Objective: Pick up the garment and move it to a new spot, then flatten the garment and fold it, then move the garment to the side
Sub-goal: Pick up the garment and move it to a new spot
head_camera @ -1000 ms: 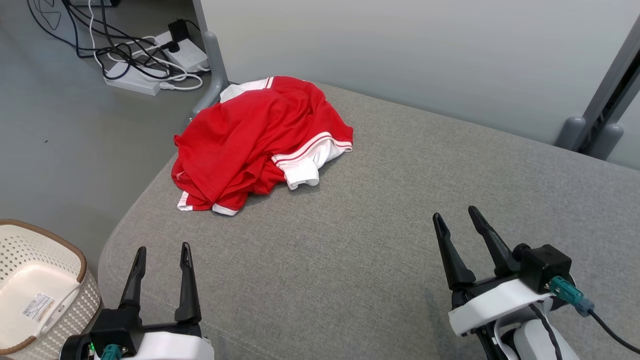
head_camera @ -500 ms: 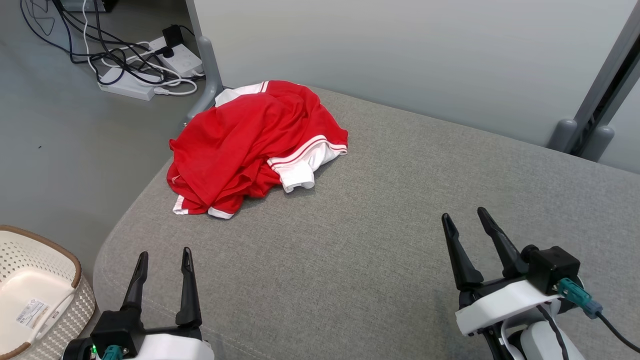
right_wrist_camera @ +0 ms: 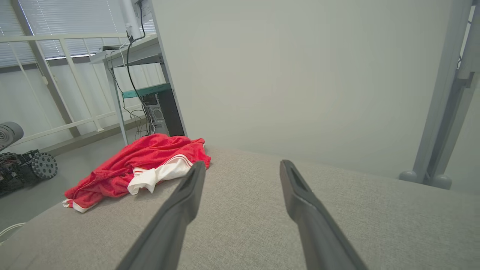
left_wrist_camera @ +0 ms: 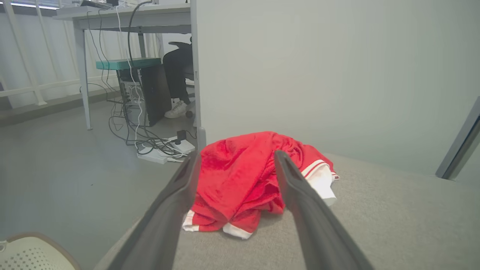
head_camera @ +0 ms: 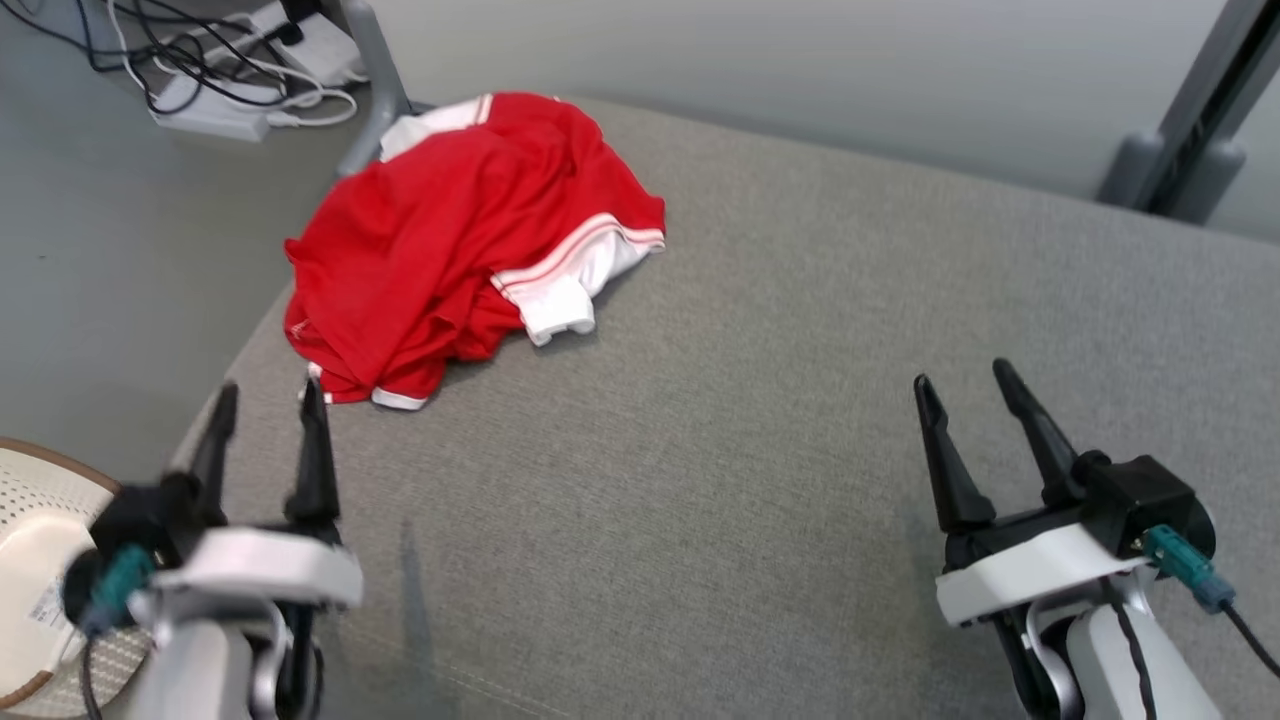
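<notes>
Lying crumpled in the upper left of the head view, the red-and-white garment (head_camera: pixel 470 235) sits at the corner of the grey cushion (head_camera: pixel 760 420). The left gripper (head_camera: pixel 270 388), lower left, has its jaws spread and empty, with its tips near the garment's hem. The right gripper (head_camera: pixel 960 374), lower right, is spread too, well apart from the cloth and holding nothing. A white basket (head_camera: pixel 30 500) shows at the left edge.

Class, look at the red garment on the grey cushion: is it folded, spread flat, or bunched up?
Bunched up. The red garment lies in a rumpled heap, its white panel poking out under overlapping creases.
</notes>
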Robot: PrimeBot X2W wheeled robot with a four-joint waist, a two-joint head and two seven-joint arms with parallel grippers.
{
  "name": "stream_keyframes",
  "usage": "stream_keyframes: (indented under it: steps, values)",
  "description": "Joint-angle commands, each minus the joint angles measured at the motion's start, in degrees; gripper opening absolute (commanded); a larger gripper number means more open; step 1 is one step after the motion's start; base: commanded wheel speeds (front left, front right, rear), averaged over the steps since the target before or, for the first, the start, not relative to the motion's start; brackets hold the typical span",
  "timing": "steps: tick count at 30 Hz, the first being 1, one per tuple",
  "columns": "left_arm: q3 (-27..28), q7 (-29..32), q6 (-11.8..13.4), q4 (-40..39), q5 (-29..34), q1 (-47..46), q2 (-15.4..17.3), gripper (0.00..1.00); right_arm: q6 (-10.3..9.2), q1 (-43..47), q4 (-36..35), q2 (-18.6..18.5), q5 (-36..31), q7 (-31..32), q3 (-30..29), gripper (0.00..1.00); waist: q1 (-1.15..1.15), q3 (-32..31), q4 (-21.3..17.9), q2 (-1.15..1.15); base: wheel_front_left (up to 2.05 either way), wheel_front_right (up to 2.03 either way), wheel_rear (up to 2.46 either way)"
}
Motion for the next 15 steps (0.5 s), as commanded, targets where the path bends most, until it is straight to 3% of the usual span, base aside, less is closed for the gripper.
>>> stream_keyframes:
  steps: [1,10,15]
  values:
    - [0.29,1.29,-1.01,1.55,-0.25,-4.21,1.76,1.00,-0.02,-1.28,-0.63,-0.46,-1.14,-0.16,-0.88,1.00,0.00,5.15,-2.08,0.00,0.00,0.00,0.00]
    - [-0.83,12.22,-5.60,10.40,-2.21,-22.02,8.76,1.00,-0.02,-6.56,-2.92,-0.45,-5.79,0.33,-3.25,1.00,0.00,14.53,-5.16,0.00,0.00,0.00,0.00]
    - [-2.29,16.62,-6.54,14.97,-2.13,-27.82,11.65,1.00,-0.02,-7.99,-3.82,-0.45,-6.39,0.76,-3.13,1.00,0.00,16.79,-6.60,0.00,0.00,0.00,0.00]
